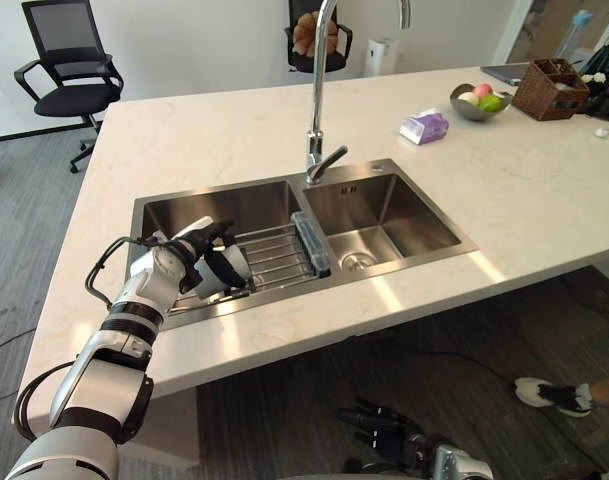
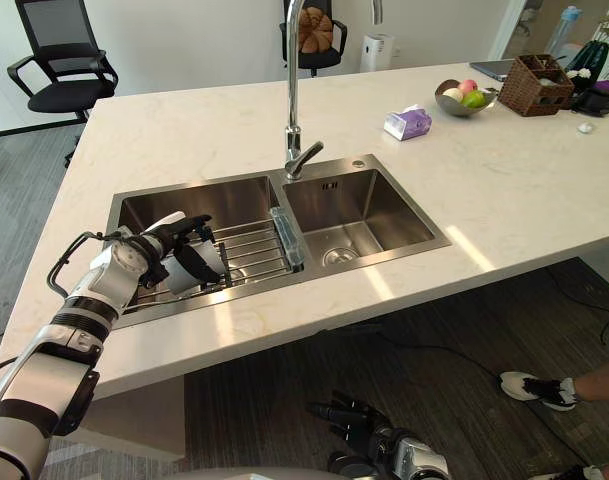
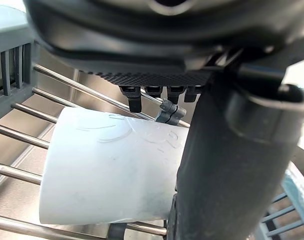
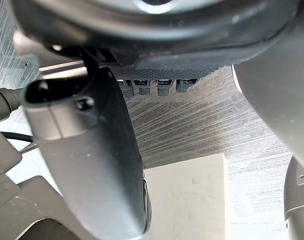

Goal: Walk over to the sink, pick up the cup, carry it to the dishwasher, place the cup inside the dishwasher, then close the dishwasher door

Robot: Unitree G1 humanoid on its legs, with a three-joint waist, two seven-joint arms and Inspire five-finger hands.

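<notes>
Over the rack [image 1: 280, 256], left hand [image 1: 174, 266] fingers [image 2: 191, 262] are spread open around the cup [image 3: 107, 170]

Left hand [image 1: 180, 263] round the cup [image 3: 107, 170] sits tight against rack bars [image 1: 279, 250] in the left basin [image 1: 224, 205]; tap [image 1: 316, 90] behind, right basin [image 1: 389, 210] open.

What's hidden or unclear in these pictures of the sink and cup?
Cup: mouth and inside hidden; the open left hand covers part of it in the head views, and its thumb crosses it in the left wrist view.
Faucet: top cut by the head views' upper edge.
Bowl: fruit too small to identify.
Person: cut by the right edge.
</notes>
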